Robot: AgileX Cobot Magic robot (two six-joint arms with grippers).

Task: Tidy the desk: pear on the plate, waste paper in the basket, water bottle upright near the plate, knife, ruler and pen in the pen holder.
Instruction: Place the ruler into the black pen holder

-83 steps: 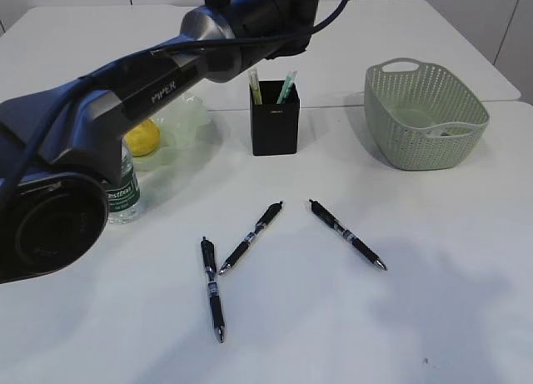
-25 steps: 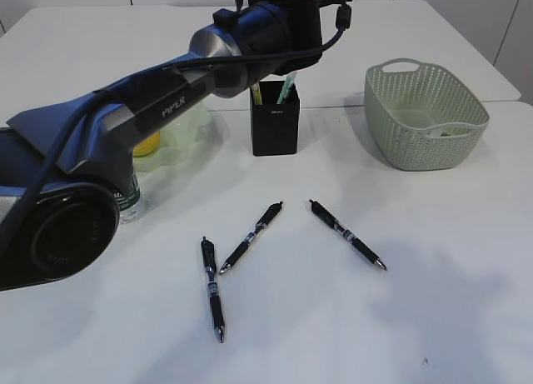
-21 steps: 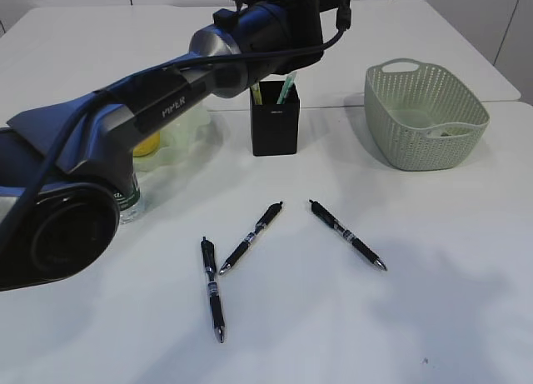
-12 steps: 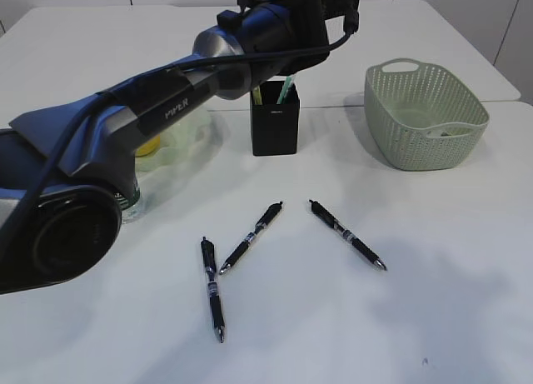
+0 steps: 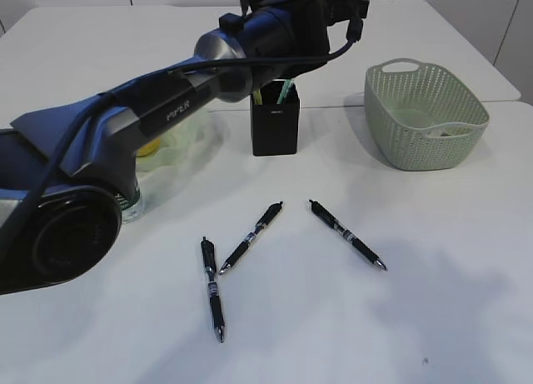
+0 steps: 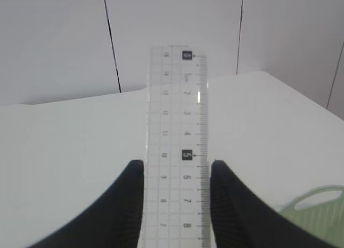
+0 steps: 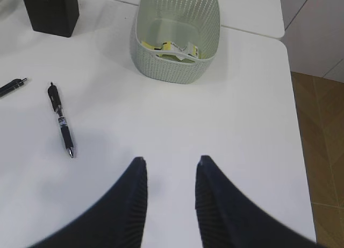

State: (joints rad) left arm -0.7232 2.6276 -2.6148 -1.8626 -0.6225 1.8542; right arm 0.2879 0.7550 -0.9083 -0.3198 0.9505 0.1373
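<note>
My left gripper (image 6: 177,163) is shut on the clear ruler (image 6: 177,113), which stands upright. In the exterior view the left arm (image 5: 266,30) hangs over the black pen holder (image 5: 275,122), where green sticks (image 5: 287,90) stand; I cannot tell if one is the knife. Three black pens (image 5: 212,288) (image 5: 250,236) (image 5: 347,234) lie on the desk (image 5: 433,259). The pear (image 5: 146,147) sits on the plate (image 5: 187,126). The water bottle (image 5: 130,203) is mostly hidden behind the arm. The waste paper (image 7: 174,48) lies in the basket (image 7: 177,70). My right gripper (image 7: 169,161) hangs open above the bare desk.
The basket (image 5: 425,113) stands at the back right, and its handle (image 6: 317,202) shows low in the left wrist view. A seam between two tabletops runs behind the pen holder. The desk's right edge (image 7: 298,151) drops to a wooden floor.
The left arm's wrist has moved lower above the pen holder, still holding the ruler. The pens and the right gripper have not moved.
</note>
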